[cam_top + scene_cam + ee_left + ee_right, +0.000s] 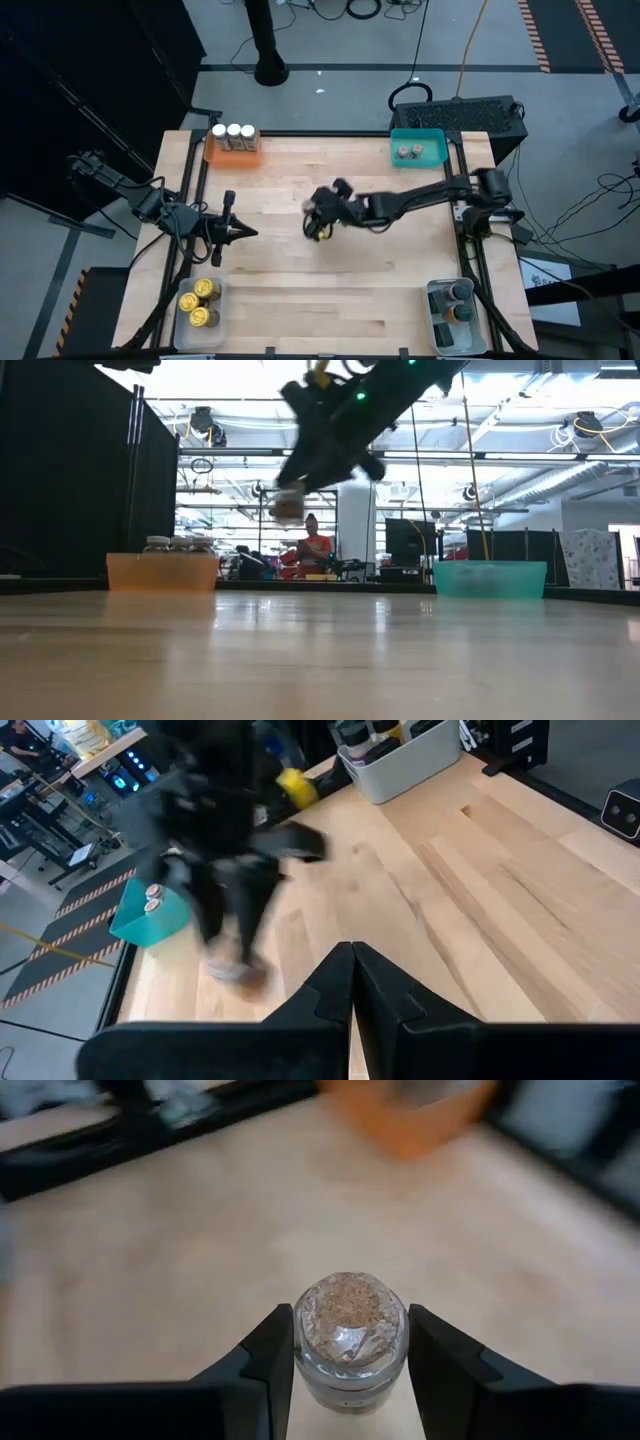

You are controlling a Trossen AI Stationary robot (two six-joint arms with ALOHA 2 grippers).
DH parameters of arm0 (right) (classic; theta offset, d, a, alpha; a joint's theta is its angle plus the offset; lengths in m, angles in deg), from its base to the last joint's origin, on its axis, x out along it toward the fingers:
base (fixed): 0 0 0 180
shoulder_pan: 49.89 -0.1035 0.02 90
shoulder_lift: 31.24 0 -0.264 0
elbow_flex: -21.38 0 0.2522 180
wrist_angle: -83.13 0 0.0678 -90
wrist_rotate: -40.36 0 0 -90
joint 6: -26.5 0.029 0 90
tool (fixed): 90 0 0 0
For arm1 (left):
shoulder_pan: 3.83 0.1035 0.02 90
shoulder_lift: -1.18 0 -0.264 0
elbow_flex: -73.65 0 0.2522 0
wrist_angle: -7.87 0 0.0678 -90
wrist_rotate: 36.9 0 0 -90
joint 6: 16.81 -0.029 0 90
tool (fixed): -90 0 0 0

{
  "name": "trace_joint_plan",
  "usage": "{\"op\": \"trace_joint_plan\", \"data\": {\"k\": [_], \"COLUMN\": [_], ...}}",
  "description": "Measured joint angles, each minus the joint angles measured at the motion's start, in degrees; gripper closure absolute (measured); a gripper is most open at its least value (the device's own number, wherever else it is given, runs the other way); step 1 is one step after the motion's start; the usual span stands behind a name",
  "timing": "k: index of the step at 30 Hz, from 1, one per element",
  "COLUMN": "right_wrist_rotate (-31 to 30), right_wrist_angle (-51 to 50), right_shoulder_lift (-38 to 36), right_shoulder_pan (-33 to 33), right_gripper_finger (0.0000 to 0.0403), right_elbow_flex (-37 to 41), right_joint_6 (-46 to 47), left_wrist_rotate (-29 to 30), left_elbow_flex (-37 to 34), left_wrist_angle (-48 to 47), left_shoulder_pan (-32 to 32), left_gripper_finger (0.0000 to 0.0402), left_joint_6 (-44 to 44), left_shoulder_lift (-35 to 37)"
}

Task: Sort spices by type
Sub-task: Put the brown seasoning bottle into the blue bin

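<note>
The right end effector (350,1342) clasps a tilted brownish spice jar (350,1330) above mid-bench (300,290), its grey-lidded likes lying in the teal tray (436,157) behind, farther from the clenched left end effector (243,232).

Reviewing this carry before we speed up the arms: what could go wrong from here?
1. The right end effector pinches the small clear glass spice jar of brown powder only at its sides while lifted above the wooden table; a fast swing might let it slip.
2. The orange plastic tray already holds three white-topped jars in a tight row, so setting one down there could knock them.
</note>
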Motion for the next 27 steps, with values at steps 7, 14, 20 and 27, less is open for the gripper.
{"op": "trace_joint_plan", "data": {"k": [7, 14, 20, 27], "right_wrist_rotate": [-15.2, -17.1, -17.3, -21.2], "right_wrist_angle": [-9.8, -10.7, -13.2, -25.5], "right_shoulder_lift": [-13.4, -27.9, -38.0, -44.9], "right_shoulder_pan": [4.7, 15.0, 22.9, 28.2], "right_gripper_finger": [0.0271, 0.0271, 0.0271, 0.0271], "right_elbow_flex": [8.5, 21.4, 30.4, 32.1], "right_joint_6": [8.3, 18.3, 27.5, 33.9], "left_wrist_rotate": [-0.1, -0.3, -0.2, -0.2], "left_elbow_flex": [0.0, 0.0, 0.0, 0.0], "left_wrist_angle": [-0.6, -0.5, -0.4, -0.4], "left_shoulder_pan": [0.0, 0.0, 0.0, 0.0], "left_gripper_finger": [0.0388, 0.0388, 0.0388, 0.0388], "left_joint_6": [0.5, 0.2, 0.0, 0.0], "left_shoulder_lift": [0.0, 0.0, 0.0, 0.0]}}
